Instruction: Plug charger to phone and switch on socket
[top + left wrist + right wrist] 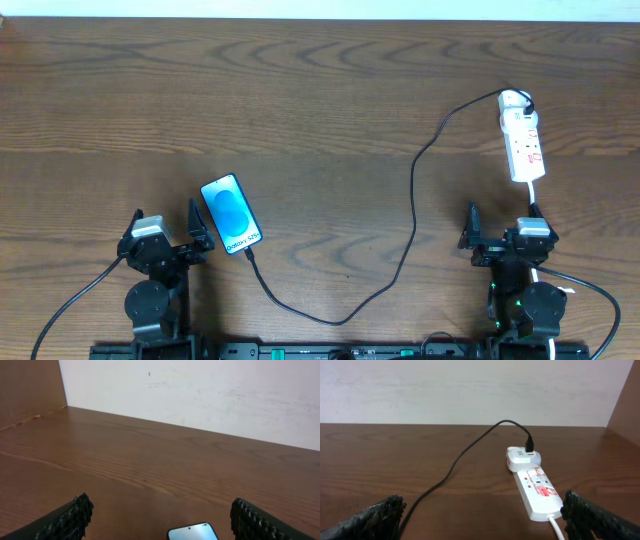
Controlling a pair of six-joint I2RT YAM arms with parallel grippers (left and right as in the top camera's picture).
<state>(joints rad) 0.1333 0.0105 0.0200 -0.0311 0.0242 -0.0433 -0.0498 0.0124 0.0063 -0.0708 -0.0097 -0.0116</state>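
The phone (231, 214) lies on the wood table left of centre, blue screen up; its top edge shows in the left wrist view (193, 532). The thin black charger cable (412, 210) runs from the phone's lower end, loops along the front and goes up to the white plug head on the socket strip (522, 143) at the right; the strip also shows in the right wrist view (537, 489), the cable there too (455, 465). My left gripper (165, 237) is open just left of the phone, empty (160, 520). My right gripper (500, 235) is open below the strip, empty (482, 517).
The strip's white lead (532, 195) runs down toward my right arm. A pale wall (200, 395) stands behind the table's far edge. The arms' thicker black cables (70, 300) lie at the front corners.
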